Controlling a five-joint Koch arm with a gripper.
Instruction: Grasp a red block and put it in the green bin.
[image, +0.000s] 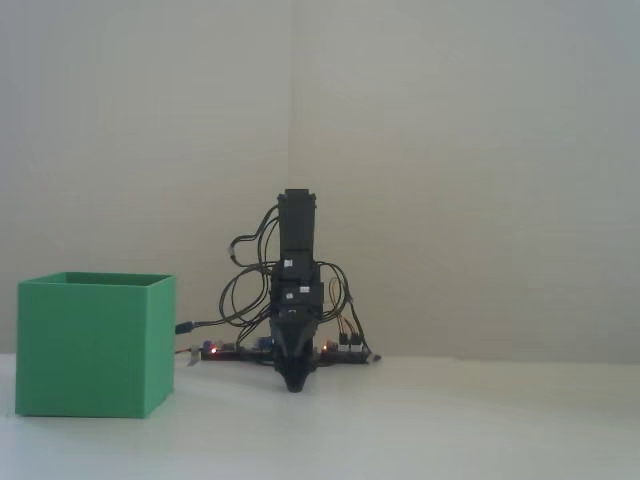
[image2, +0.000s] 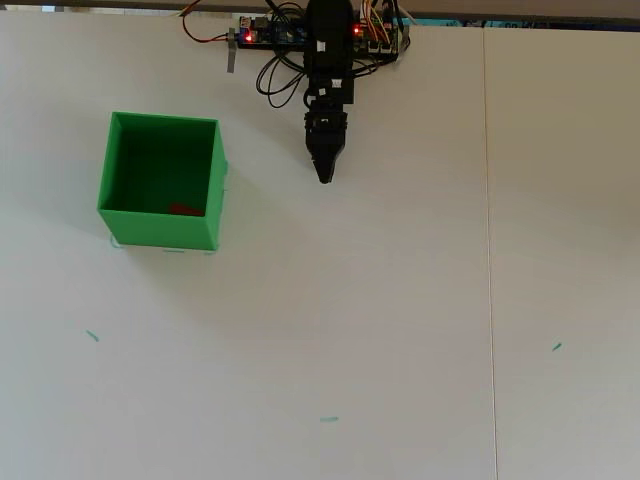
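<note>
so, at the left of the overhead view sat the green bin (image2: 112, 172), open at the top. the red block (image2: 184, 209) lay inside it, down on the floor of the bin, close to the wall nearest the bottom of the frame. in the fixed view the green bin (image: 92, 345) stood at the lower left, and the block could not be seen behind its walls. more to the right, in the upper middle of the overhead view, the black arm (image2: 327, 70) was folded up by its circuit board (image2: 285, 32) with tiny red lights and tangled wires (image2: 276, 75). the gripper (image2: 324, 176) pointed toward the bottom of the frame, well apart from the bin. its jaws looked pressed together into one sharp tip, with nothing between them. in the fixed view the gripper (image: 294, 384) hung low over the white table (image2: 400, 300).
</note>
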